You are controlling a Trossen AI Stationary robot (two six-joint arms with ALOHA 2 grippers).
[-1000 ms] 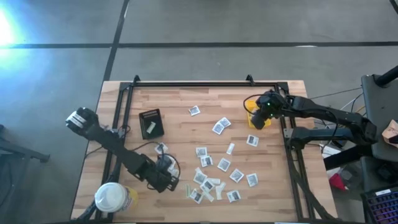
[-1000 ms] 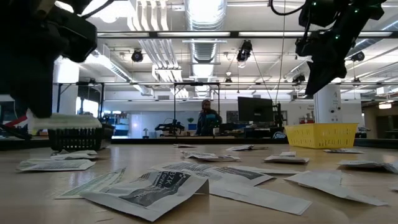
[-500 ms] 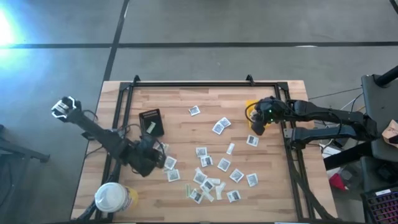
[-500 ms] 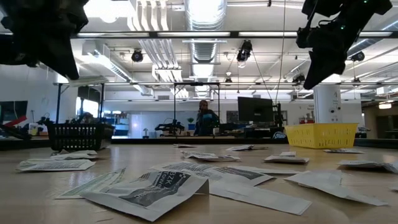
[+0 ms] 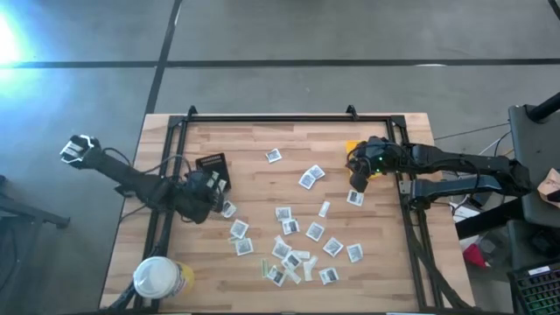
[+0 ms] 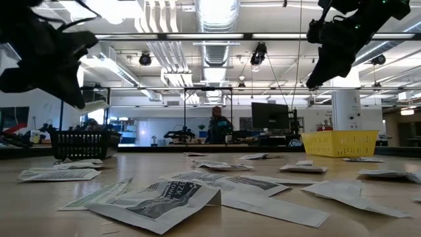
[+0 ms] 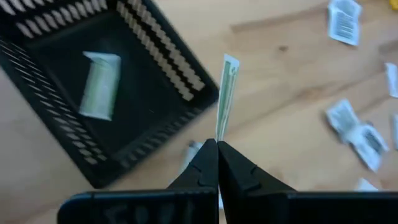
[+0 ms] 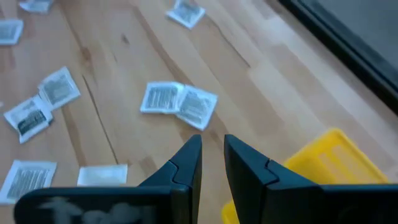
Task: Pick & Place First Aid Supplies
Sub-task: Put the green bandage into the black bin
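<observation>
The first aid supplies (image 5: 297,236) are small white packets with grey centres and a few pale strips, lying flat and scattered over the wooden table; they also show as packets (image 6: 177,194) in the low view. My left gripper (image 5: 213,186) hangs by the black tray (image 7: 81,99) and is shut on one narrow pale green strip (image 7: 226,93). Another strip (image 7: 99,84) lies inside the tray. My right gripper (image 8: 211,146) is open and holds nothing. It hovers beside the yellow bin (image 8: 317,168), above two packets (image 8: 179,102). My left gripper pinches the green strip by its near end (image 7: 219,135) between the two fingertips. The strip sticks out straight past the fingers, along their line. It is lifted clear of the table, beside the tray's rim (image 7: 186,74).
A round white-lidded yellow tub (image 5: 157,278) stands at the table's near left corner. A black frame rail (image 5: 289,118) runs around the tabletop. The yellow bin (image 6: 339,143) stands near the right rail. Bare wood lies along the far edge, between tray and bin.
My left gripper, shut, has risen from the packets near the table's near edge and travelled toward the far left, to the black tray. My right gripper has barely moved, staying by the yellow bin.
</observation>
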